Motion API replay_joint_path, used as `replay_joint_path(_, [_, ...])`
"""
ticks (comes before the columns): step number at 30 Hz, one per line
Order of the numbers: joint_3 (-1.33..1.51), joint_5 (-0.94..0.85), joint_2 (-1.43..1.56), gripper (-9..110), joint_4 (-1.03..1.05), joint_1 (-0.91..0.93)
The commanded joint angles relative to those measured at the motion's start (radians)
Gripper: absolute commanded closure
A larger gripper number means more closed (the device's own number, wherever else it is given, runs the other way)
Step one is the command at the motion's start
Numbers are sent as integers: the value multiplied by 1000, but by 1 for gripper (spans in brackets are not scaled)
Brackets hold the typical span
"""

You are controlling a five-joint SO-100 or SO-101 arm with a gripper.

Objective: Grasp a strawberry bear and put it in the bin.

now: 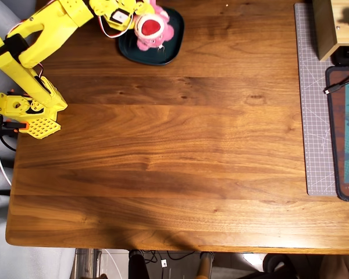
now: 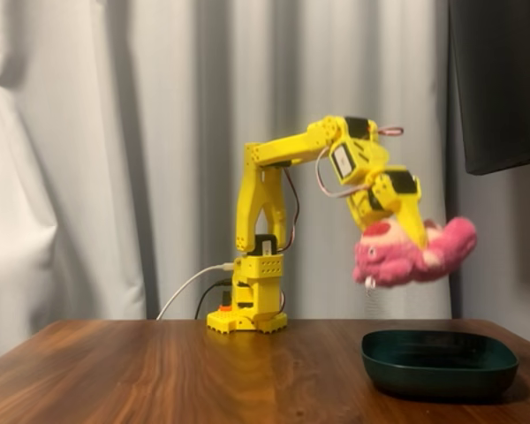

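Note:
The strawberry bear (image 2: pixel 411 252) is a hot-pink plush with a red nose, hanging in the air above the bin; it also shows in the overhead view (image 1: pixel 152 28). My yellow gripper (image 2: pixel 415 237) is shut on the bear from above, and in the overhead view the gripper (image 1: pixel 144 13) sits at the top edge over the dish. The bin (image 2: pixel 439 360) is a dark teal dish on the table at the right of the fixed view, directly below the bear; in the overhead view its rim (image 1: pixel 163 57) shows under the bear.
The arm's yellow base (image 1: pixel 29 110) stands at the table's left edge in the overhead view. A grey cutting mat (image 1: pixel 313 104), a dark pad (image 1: pixel 344 133) and a light wooden box (image 1: pixel 331 26) lie along the right side.

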Motion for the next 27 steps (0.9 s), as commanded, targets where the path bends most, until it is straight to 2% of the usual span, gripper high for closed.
replay_joint_path(1, [3,9,32,102,-25,3])
replay_joint_path(10, [9,-6,34,100,-28,17])
replay_joint_path(16, [12,-6,35,87,-26,17])
replay_joint_path(19, [9,-8,35,75,-26,15])
replay_joint_path(27, [9,-9,38,67,-26,12])
